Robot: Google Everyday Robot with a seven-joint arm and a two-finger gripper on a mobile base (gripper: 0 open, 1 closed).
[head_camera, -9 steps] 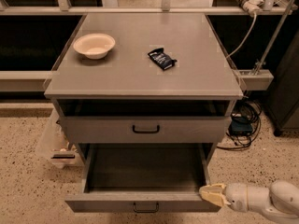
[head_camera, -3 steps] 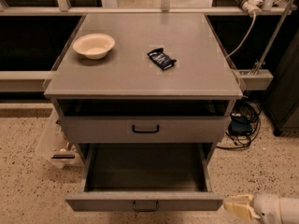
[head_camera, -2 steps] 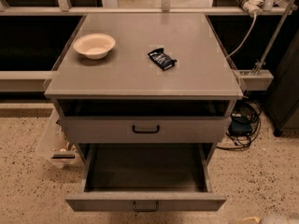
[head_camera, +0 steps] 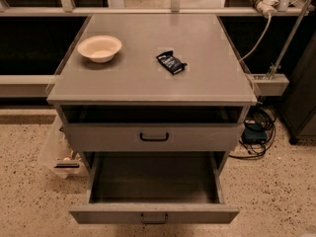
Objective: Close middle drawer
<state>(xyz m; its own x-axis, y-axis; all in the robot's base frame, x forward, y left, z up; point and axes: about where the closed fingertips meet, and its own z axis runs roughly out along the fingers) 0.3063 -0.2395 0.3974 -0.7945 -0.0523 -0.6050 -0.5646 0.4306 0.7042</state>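
The middle drawer (head_camera: 154,214) of the grey cabinet stands pulled far out toward the camera. Its low flat front has a small black bar handle (head_camera: 154,219) at the centre, and its deep grey inside (head_camera: 154,177) looks empty. Above it, a similar low grey drawer front (head_camera: 154,137) with a black handle sits almost flush with the cabinet. The gripper is out of view; only a sliver of the arm shows at the bottom right corner.
On the cabinet top (head_camera: 207,83) sit a white bowl (head_camera: 99,48) at the left and a dark snack packet (head_camera: 171,62) near the middle. Cables and a dark box (head_camera: 255,132) lie on the floor at the right. A clear plastic bin (head_camera: 59,154) stands at the left.
The gripper, first at the open drawer's front right corner, has drawn back down and to the right and left the view. The drawer has not moved.
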